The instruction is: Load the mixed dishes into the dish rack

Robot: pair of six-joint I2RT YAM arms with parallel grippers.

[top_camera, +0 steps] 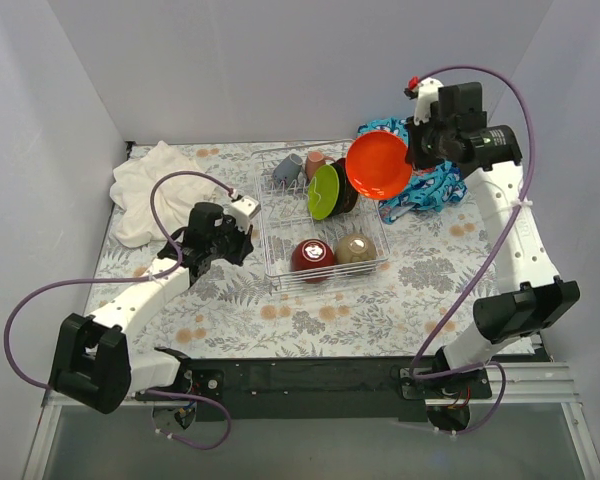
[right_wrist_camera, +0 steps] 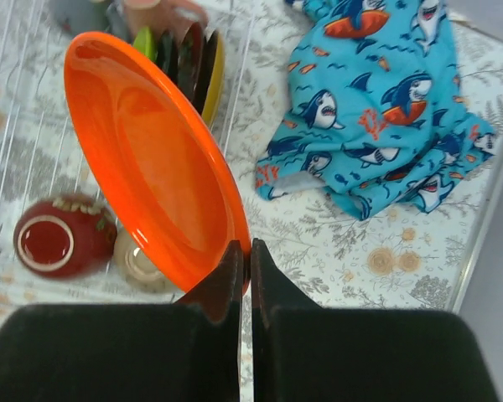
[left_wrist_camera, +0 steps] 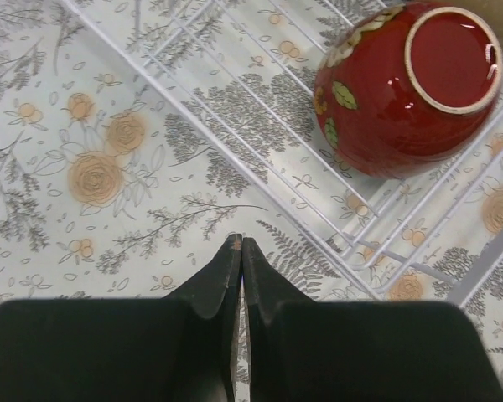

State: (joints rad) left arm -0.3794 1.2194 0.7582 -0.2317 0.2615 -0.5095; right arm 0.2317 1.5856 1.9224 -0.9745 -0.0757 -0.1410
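Near edge: both arm bases bolted well apart on the black rail along the floral-print table [top_camera: 230,310].

Left gripper [left_wrist_camera: 239,243]: low over the table, just outside the near-left corner of the dish rack [top_camera: 267,240]. Fingers pressed together, nothing between them.

Dish rack: pale wire, sits mid-table.
- Front section holds the red bowl [left_wrist_camera: 402,84] on the left and the beige bowl [top_camera: 355,250] on the right, close beside each other. Each shows a small ring facing up.
- Behind them, the lime plate [top_camera: 323,192] stands on edge among the prongs, with dark plates [top_camera: 345,185] stacked on edge just behind it.
- Far end of the rack: the grey mug [top_camera: 286,168] and the pink mug [top_camera: 314,163], side by side.

Right gripper [right_wrist_camera: 243,247]: raised at the far right, fingers clamped on the rim of the orange plate [right_wrist_camera: 151,159]. The plate is tilted on edge at the rack's far-right corner, next to the standing plates. It looks held clear of the wire, but no view settles whether it touches.

Far right: the blue shark-print cloth [right_wrist_camera: 377,109] lies crumpled on the table beside the rack, under the right arm.

Far left: the white towel [top_camera: 155,190] is bunched in the corner, well apart from the rack.
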